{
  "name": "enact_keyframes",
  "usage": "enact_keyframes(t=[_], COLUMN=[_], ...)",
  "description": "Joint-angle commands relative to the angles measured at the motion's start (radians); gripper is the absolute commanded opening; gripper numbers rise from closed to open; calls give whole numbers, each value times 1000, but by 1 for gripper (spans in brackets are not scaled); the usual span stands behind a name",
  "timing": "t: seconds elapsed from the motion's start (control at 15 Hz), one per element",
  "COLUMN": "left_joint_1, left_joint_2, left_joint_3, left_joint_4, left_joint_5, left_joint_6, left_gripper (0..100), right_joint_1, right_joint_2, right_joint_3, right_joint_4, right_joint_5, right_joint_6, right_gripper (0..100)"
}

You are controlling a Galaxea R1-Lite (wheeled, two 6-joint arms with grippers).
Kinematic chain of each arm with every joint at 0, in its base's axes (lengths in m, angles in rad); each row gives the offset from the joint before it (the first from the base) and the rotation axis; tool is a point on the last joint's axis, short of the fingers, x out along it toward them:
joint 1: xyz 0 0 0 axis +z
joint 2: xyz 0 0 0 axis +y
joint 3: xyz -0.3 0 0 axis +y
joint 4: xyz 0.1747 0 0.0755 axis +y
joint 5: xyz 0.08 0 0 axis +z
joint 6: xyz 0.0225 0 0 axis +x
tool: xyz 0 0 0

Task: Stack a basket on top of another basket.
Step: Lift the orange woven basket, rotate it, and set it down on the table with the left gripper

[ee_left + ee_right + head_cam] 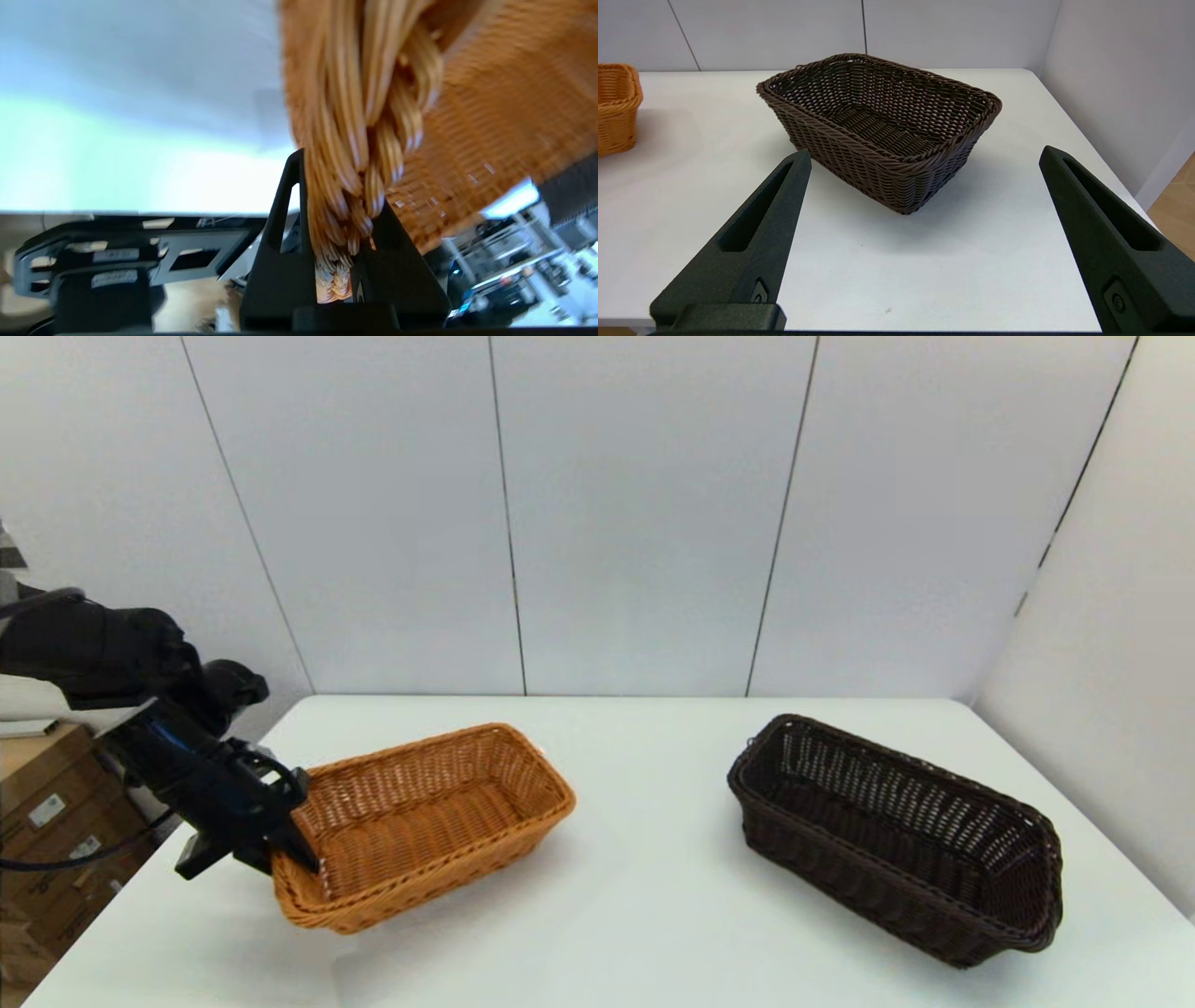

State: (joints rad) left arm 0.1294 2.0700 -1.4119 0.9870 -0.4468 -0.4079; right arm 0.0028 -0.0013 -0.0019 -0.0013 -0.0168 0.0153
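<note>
The orange-tan basket [429, 821] lies on the left half of the white table [653, 915]. My left gripper [294, 859] is shut on the braided rim at its near-left short end. In the left wrist view the rim strands [355, 154] run down between the two black fingers [285, 210]. I cannot tell whether that end is off the table. The dark brown basket [896, 831] rests empty on the right half, about a basket's length away. My right gripper [924, 151] is open, short of the dark basket [882, 126], and out of the head view.
Cardboard boxes [47, 803] stand on the floor beyond the table's left edge. Grey wall panels close off the back and the right side. A strip of bare table [653, 784] separates the two baskets. The orange basket's end [616, 107] shows far off in the right wrist view.
</note>
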Motion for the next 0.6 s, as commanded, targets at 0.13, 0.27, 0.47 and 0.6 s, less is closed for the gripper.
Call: enact_keyframes(t=[0.13,0.27,0.47,0.6], left_joint_1=[6,3,-45,-102], left_joint_2=[-177,-180,-163,-134], left_joint_3=[-116,-190,-245,-279], left_joint_4=[150,214,223,223], left_joint_5=[-46,-72,-73,-73], left_joint_6=[80,106,110,152], left_gripper=[0,0,0,0], right_joint_1=[0,0,0,0], right_joint_2=[1,1,1,1], right_joint_3=[0,0,0,-1], right_joint_4=[0,0,0,0], right_joint_5=[0,0,0,0], right_joint_6=[0,0,0,0], right_gripper=[100,100,100,100])
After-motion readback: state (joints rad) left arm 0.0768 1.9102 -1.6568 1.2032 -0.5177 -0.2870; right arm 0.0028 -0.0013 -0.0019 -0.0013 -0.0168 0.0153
